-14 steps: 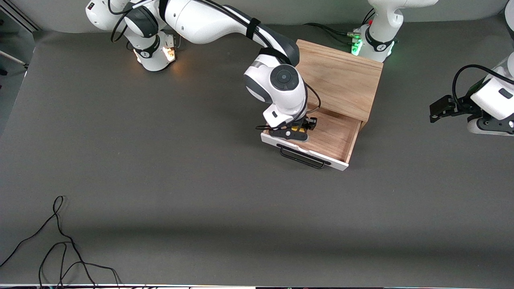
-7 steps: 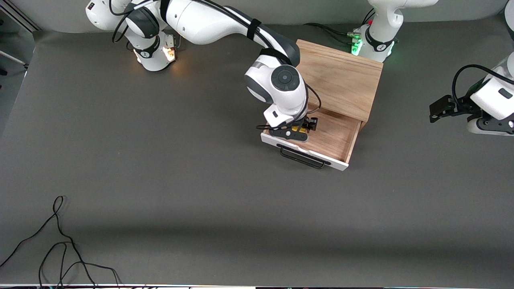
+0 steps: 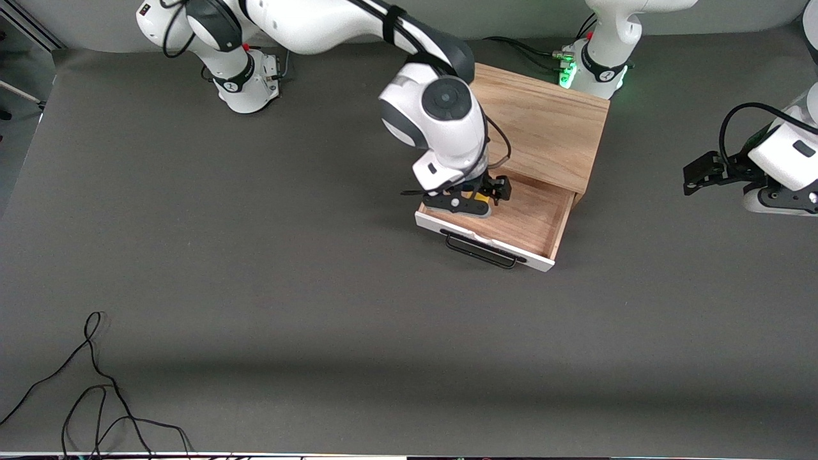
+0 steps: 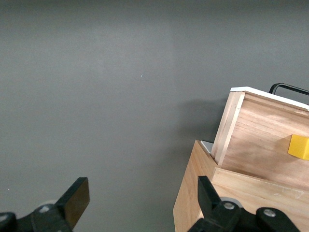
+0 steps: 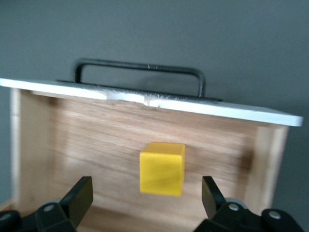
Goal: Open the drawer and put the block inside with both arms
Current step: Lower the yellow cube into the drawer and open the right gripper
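1. At the upper left of the front view stands the right arm's base (image 3: 246, 80); that arm reaches across to mid-frame, which suits a drop into the drawer from above

2. Centre of the frame: the right gripper (image 3: 476, 199) hangs over the drawer (image 3: 533, 220), which is pulled out of the wooden box (image 3: 543, 124) toward the camera, its white front and black handle (image 3: 480, 252) lowest. I judge the drawer was drawn this far so the arm could get down into it

3. Right wrist view, mid-frame: the block (image 5: 162, 168) sits on the drawer's wood floor, between the spread fingers (image 5: 79, 195) and touching neither, so the gripper is wide apart and holds nothing. The release looks done

4. Block's place in the front view: only a sliver of yellow (image 3: 477, 195) shows under the gripper, toward the right arm's end of the drawer and near the white front

5. Upper right: the left arm's base (image 3: 594, 70), lit green

6. Far right edge: the left gripper (image 3: 690, 182) waits over bare table (image 3: 255, 287), well apart from the box, likely parked clear of the other arm. In its wrist view the fingers (image 4: 75, 200) stand wide apart and empty, with the block (image 4: 299, 147) seen farther off in the drawer
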